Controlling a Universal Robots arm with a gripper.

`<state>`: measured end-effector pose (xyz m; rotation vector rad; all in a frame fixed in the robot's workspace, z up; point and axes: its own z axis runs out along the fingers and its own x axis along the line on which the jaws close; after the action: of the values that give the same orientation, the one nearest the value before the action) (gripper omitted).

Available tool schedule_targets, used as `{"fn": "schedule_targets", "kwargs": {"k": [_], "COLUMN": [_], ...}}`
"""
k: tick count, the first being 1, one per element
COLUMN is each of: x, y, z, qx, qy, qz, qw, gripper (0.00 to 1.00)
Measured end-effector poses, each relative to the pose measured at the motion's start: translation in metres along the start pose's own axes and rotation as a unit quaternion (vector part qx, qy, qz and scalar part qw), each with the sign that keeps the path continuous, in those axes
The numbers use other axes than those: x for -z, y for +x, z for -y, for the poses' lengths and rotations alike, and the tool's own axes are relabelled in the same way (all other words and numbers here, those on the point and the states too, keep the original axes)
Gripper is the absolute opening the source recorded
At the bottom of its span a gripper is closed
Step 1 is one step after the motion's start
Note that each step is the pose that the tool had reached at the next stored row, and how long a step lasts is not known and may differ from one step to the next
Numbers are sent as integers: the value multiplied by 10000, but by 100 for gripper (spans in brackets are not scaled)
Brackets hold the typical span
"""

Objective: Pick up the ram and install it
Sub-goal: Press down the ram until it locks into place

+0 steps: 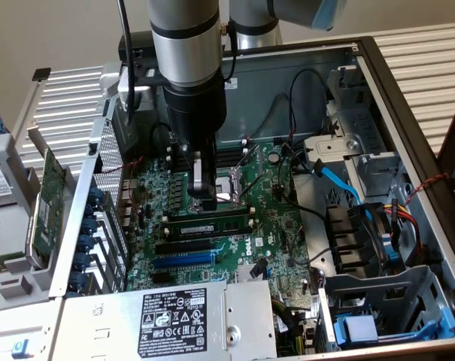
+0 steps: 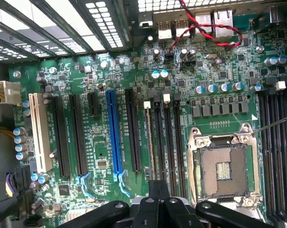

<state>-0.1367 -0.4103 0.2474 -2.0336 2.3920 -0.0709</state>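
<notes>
gripper [image 1: 203,197] hangs low over the green motherboard [image 1: 268,226] inside the open computer case [image 1: 407,113], just beside the square processor socket [image 1: 231,188]. i see the ram [image 1: 210,222] seated edge-on in a memory slot just in front of the socket, on the side toward the power supply [image 1: 167,320], with 3 more black slots alongside it. in the wrist view the same stick [image 2: 149,142] shows as a thin pale edge standing in its slot, beside the socket [image 2: 224,164], and its near end sits right at the gripper's black fingers [image 2: 155,190]. i cannot tell whether the jaws are apart or together, nor whether they touch the stick: from outside the finger hides the contact, and from the wrist the black linkage crowds the spot.

farther from the socket, past the memory slots, the wrist view shows a blue expansion slot [image 2: 114,133], black slots and 1 white slot [image 2: 39,130]. a red and black wire pair [image 2: 205,26] loops near the rear ports. outside the case, on the exterior view's left, a green card [image 1: 50,203] stands tilted in a grey tray.
</notes>
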Motion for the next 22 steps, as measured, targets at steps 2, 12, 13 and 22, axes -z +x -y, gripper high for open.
{"fn": "schedule_targets", "kwargs": {"k": [2, 12, 13, 22], "x": [0, 0, 0, 0], "y": [0, 0, 0, 0], "z": [0, 0, 0, 0], "qx": [-145, -1060, -1138, -1816], "qy": [-4, -30, -32, -52], "qz": [-5, -37, -40, -64], "qw": [9999, 9944, 9935, 9833], "gripper": [11, 11, 11, 11]}}
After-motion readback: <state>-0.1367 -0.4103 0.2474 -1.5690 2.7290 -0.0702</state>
